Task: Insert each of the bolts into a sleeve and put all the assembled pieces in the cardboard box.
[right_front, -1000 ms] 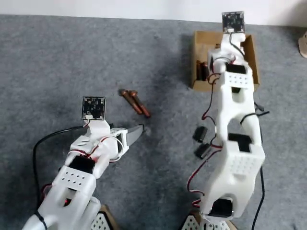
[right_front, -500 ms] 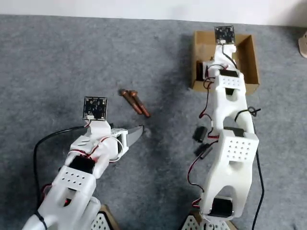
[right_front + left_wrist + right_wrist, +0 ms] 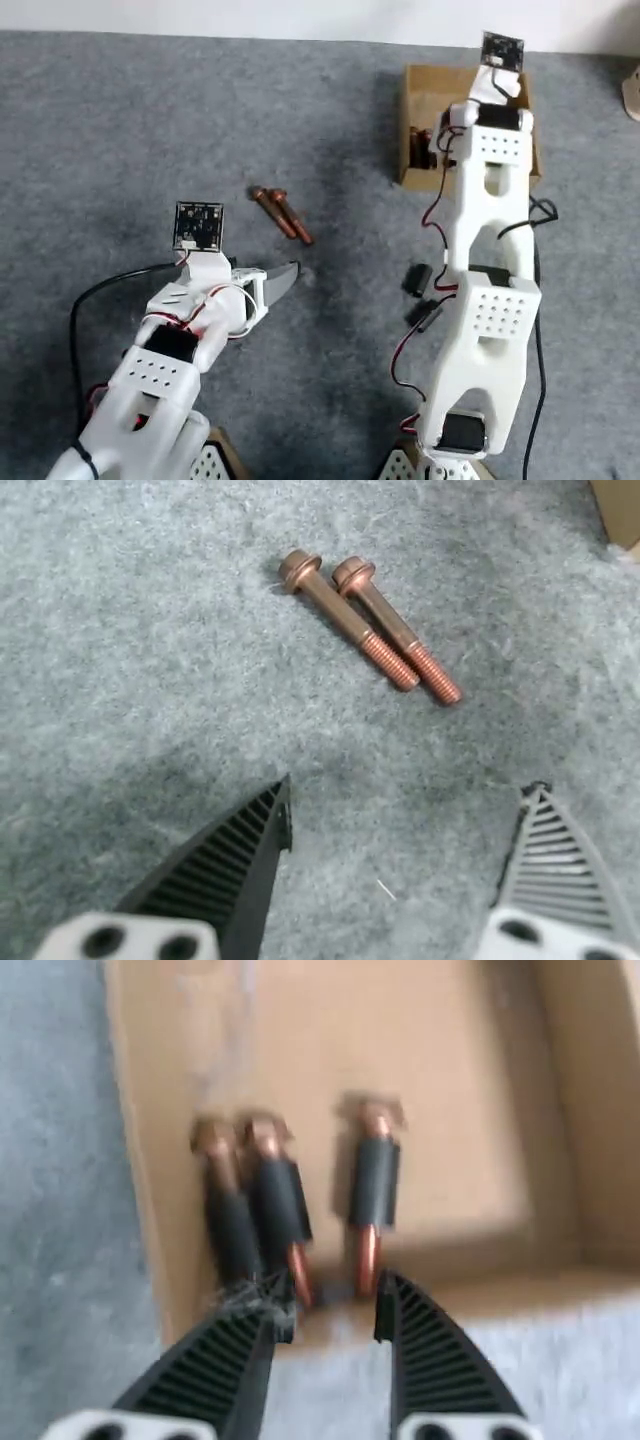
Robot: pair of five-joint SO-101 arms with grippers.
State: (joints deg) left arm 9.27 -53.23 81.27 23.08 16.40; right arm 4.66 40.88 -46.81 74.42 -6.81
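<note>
Two loose bolts (image 3: 345, 615) lie on the grey mat (image 3: 150, 120), parallel and touching, heads the same way, just ahead of the left gripper (image 3: 410, 790). Its fingers are spread wide w/ nothing between them. The right gripper (image 3: 332, 1305) hangs over the near wall of the cardboard box (image 3: 450, 1080), fingers parted, also empty.

Step in hand, my read: R works over the box. Notes for picking up a bolt later:
- Bolts touch, so straddling the pair risks taking both or rolling one off. I go for the outer bolt, one finger on its free side, the other into the seam, or I nudge them apart first.
- Grip across the shank nr the head, so the threaded end sticks out free for a sleeve.
- Come down till the tips nearly brush the mat; the bolts sit low.
- R should lift clear of the box wall before swinging to a sleeve; the wall edge is right under its tips.

Count:
- loose bolts: 2
- loose sleeves (image 3: 417, 278): 2, black, just beside the right arm (image 3: 490, 300), well apart from the bolts (I take them for sleeves; wiring partly covers one)
- assembled pieces (image 3: 275, 1200): 3, in the box; two touching by one wall, the third a little apart
- box: 1

Est. progress: 3 of 5 in.
</note>
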